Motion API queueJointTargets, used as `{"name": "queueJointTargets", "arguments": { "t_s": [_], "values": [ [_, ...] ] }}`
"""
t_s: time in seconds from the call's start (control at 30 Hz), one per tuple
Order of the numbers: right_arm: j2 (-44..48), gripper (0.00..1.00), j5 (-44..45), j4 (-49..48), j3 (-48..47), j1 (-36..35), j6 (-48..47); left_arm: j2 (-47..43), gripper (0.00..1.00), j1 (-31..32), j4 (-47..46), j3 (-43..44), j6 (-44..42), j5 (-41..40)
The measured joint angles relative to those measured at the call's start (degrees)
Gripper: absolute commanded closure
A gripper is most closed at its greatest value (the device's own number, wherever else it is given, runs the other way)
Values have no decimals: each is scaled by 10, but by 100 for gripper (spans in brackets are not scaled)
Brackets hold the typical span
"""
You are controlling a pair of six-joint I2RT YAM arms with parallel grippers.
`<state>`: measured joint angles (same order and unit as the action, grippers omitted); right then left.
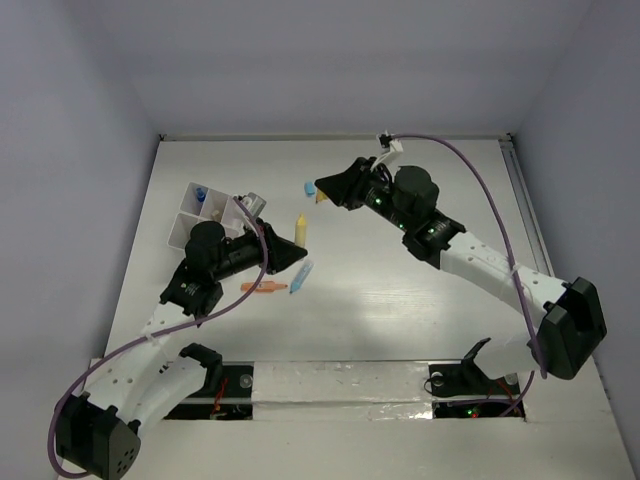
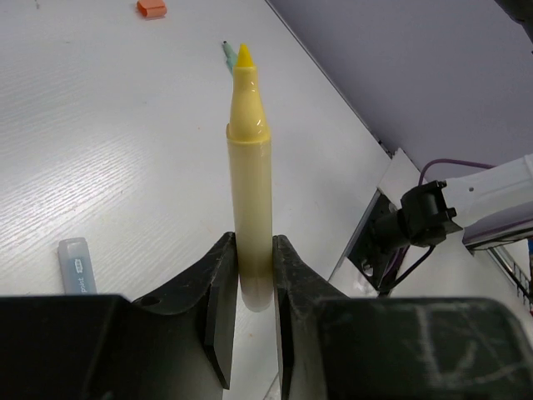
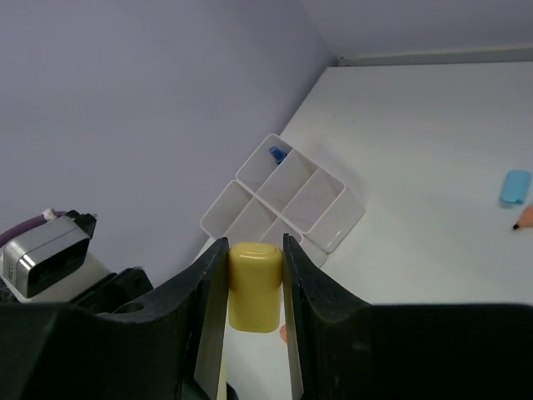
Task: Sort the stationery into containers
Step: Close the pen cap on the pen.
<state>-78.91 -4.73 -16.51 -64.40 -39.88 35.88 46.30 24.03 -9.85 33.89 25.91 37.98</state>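
Yellow marker (image 2: 251,167), rear end inside the left end effector (image 2: 252,246); white box (image 1: 186,222) partly behind the left arm (image 1: 228,255).

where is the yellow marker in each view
top external: yellow marker near centre, sticking out of the left gripper.
left wrist: centre, tip up, between the fingers.
right wrist: not in it, only a yellow cap.
shared landmark: the blue pen beside it, in top and left wrist views.

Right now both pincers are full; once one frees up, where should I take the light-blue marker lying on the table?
Mid-barrel, from straight above, closing across its narrow width. The light-blue marker lies flat and slanted on the table, with the orange marker close to its near end, so stay off that end.
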Motion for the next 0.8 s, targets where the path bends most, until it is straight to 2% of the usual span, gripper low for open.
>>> {"name": "queueJointTargets", "arguments": {
  "t_s": [0.37,0.8],
  "values": [
    [-22,98,9,-46,7,-44,14,1,100,0,7,7,-10,-10],
    [-43,96,47,-55,7,-79,-1,2,100,0,10,7,-9,-10]
  ]
}}
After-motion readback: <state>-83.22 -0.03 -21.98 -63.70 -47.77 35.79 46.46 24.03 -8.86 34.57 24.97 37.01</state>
